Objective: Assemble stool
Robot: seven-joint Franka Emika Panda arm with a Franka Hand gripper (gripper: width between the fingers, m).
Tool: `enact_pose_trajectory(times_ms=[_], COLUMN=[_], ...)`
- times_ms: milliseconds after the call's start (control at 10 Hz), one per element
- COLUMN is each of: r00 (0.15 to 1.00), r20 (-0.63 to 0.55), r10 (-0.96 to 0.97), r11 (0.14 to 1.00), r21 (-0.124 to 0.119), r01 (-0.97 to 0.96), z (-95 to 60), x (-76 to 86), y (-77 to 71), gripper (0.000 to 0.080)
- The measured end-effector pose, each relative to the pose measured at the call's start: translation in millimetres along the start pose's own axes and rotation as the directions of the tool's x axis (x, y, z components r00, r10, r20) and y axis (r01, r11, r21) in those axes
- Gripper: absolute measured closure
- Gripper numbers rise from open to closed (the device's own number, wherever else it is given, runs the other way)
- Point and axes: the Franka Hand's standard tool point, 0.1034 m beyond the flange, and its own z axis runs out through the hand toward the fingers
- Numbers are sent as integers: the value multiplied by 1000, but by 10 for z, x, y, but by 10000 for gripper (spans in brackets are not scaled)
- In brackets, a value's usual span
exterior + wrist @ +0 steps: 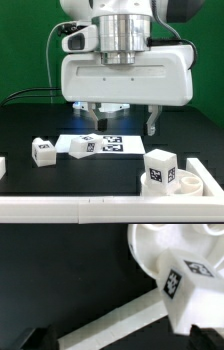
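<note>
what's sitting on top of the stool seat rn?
One tagged leg stands upright on the seat. It covers the seat surface beneath it, so the joint there can't be seen.

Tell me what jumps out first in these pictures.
The big white robot arm fills the upper middle of the exterior view, its gripper open above the black table. At that view's lower right a tagged leg stands at the round seat; the wrist view shows that pair close up.
</note>
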Motion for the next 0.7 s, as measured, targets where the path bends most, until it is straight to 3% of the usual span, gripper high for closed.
enact_pose_trajectory(times_ms=[300,400,500,700], r00=[1000,998,998,996], r20=[7,21,28,43], r10=[2,54,58,79], r11=[1000,999,998,997], r21=[-3,5,7,-7], r01=[-2,-54,-58,-79], z=[37,108,129,138], x=[-6,-3,-56,-331], y=[-2,59,198,617], gripper=[150,150,150,150])
